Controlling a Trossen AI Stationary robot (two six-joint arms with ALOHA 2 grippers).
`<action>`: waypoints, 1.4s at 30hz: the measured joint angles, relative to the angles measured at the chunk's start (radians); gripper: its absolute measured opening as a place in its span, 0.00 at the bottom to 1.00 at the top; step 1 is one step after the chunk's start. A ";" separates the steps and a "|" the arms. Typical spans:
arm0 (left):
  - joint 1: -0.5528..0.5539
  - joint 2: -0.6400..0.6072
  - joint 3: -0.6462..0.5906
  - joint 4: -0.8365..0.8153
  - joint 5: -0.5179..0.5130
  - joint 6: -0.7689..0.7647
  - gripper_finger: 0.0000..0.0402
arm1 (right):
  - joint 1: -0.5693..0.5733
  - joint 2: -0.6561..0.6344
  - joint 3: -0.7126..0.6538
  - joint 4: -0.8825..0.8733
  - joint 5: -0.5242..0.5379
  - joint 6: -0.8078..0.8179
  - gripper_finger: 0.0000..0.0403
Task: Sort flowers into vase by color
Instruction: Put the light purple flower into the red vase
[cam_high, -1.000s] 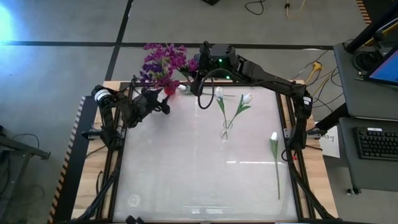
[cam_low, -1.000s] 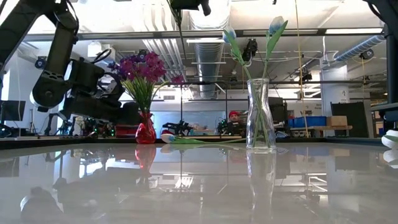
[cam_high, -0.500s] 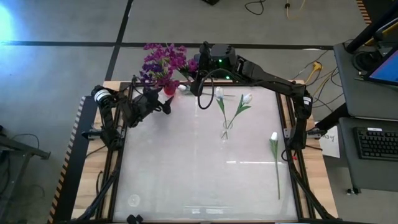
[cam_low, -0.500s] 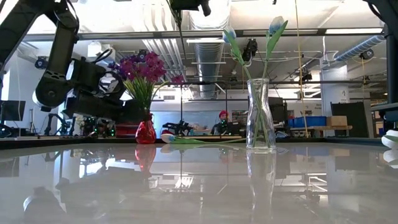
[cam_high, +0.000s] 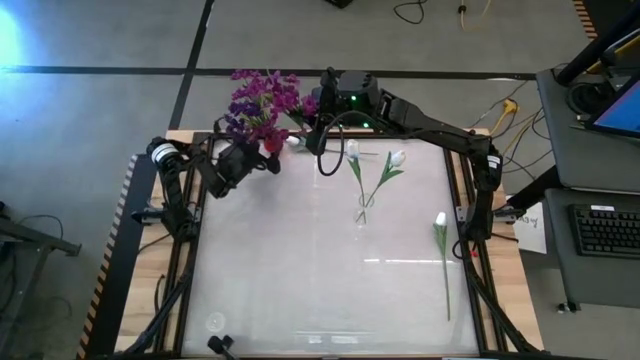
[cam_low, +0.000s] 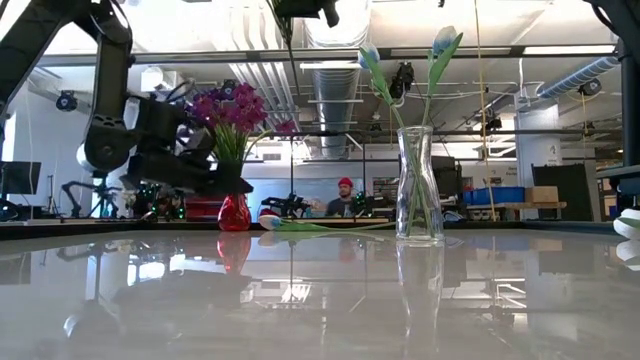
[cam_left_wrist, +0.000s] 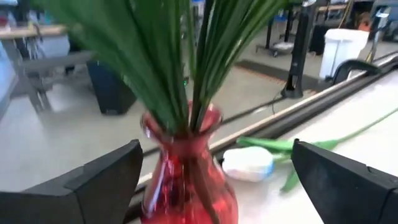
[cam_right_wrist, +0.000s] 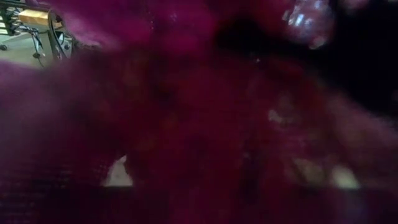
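A small red vase (cam_high: 272, 146) (cam_low: 235, 212) (cam_left_wrist: 186, 171) stands near the table's far edge with purple flowers (cam_high: 262, 100) (cam_low: 228, 108) in it. My left gripper (cam_high: 262, 162) (cam_left_wrist: 217, 186) is open and level beside it, one finger on each side of the vase's body, and no touch shows. A clear glass vase (cam_high: 362, 206) (cam_low: 420, 185) holds two white tulips (cam_high: 372, 158). One white tulip (cam_high: 293, 141) (cam_left_wrist: 249, 163) lies by the red vase and another (cam_high: 441, 250) near the right edge. My right gripper (cam_high: 327, 98) (cam_low: 300, 8) hovers high by the purple blossoms, which fill its wrist view.
A thin stem (cam_low: 290, 120) hangs down below the right gripper beside the red vase. The table's glossy top (cam_high: 300, 280) lies bare toward the near edge. Beyond the far edge is a room with desks and a person (cam_low: 345, 195).
My left gripper has moved toward the far edge and to the right, closing in on the red vase until its fingers stand on both sides of it. The right arm and the flowers have kept still.
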 joint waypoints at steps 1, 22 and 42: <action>0.000 0.000 0.006 -0.026 -0.005 -0.016 0.98 | 0.000 0.000 0.000 -0.001 0.000 0.000 0.06; 0.002 0.000 0.047 -0.112 -0.128 -0.158 0.90 | 0.000 0.000 0.000 -0.020 0.000 -0.003 0.06; 0.002 0.000 0.052 -0.118 -0.127 -0.159 0.61 | 0.000 0.000 -0.001 -0.032 0.000 -0.004 0.06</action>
